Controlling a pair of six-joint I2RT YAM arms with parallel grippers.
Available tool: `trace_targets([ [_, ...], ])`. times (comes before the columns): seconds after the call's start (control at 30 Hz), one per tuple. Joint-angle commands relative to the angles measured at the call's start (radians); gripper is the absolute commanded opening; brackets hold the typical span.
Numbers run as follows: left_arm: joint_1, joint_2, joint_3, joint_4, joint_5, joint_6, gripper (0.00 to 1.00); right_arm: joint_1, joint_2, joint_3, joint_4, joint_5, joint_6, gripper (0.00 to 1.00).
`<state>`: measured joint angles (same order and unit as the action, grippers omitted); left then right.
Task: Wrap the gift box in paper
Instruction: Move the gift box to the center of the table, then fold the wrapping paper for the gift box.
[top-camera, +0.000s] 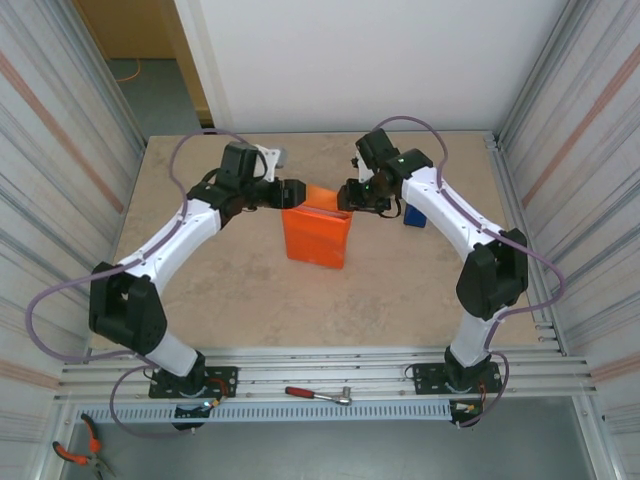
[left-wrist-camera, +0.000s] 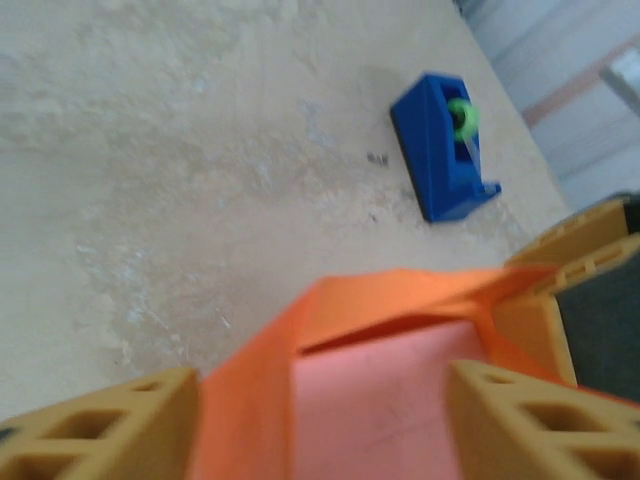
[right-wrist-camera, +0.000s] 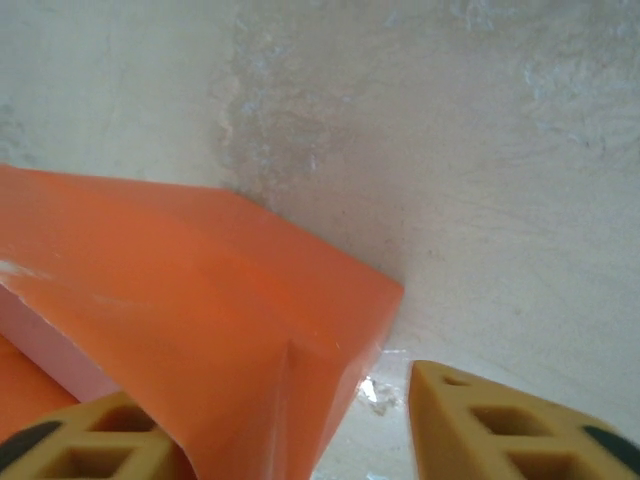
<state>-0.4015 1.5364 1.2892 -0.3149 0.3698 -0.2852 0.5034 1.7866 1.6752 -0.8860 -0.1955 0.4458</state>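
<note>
gift box (left-wrist-camera: 380, 400) mid-table, half under paper (top-camera: 318, 240). loose flap stands at its far edge, dead between left gripper (top-camera: 292, 193) and right gripper (top-camera: 350, 196). both equally near, jaws spread, gripping nothing. guess either could push it down.

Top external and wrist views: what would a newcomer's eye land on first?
The bright orange paper stands out in the middle of the table, folded around the gift box, whose pink face peeks out in the left wrist view. Next, the blue tape dispenser lying on the tabletop beyond.
</note>
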Motion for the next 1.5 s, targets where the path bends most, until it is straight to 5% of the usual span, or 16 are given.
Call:
trace_targets([
  [0.0,0.029,-0.099,-0.039,0.129,-0.074,0.018,0.85,-0.012,-0.066,0.015,0.032,-0.034,0.013,0.6],
  [0.07,0.042,-0.131,-0.067,0.176,-0.086,0.04,0.99,-0.02,-0.083,0.017,0.042,-0.044,0.023,0.69],
  [0.17,0.062,-0.178,-0.127,0.261,-0.139,0.033,0.99,-0.025,-0.119,0.011,0.056,-0.031,0.035,0.98],
  [0.2,0.071,-0.191,-0.155,0.303,-0.13,0.033,0.99,-0.025,-0.134,0.002,0.067,-0.025,0.041,0.99],
  [0.4,0.155,-0.265,-0.345,0.545,-0.041,-0.072,0.99,-0.038,-0.287,-0.159,0.218,0.008,0.121,0.99],
  [0.63,0.162,-0.342,-0.464,0.536,0.098,-0.044,0.99,-0.099,-0.481,-0.488,0.493,-0.201,0.194,0.97],
  [1.13,-0.102,-0.438,-0.708,0.602,-0.259,0.066,0.99,-0.029,-0.584,-0.779,0.654,-0.058,0.15,0.91],
  [1.47,-0.135,-0.332,-0.678,0.68,-0.281,0.092,0.99,0.005,-0.602,-0.849,0.678,0.012,0.162,0.9],
])
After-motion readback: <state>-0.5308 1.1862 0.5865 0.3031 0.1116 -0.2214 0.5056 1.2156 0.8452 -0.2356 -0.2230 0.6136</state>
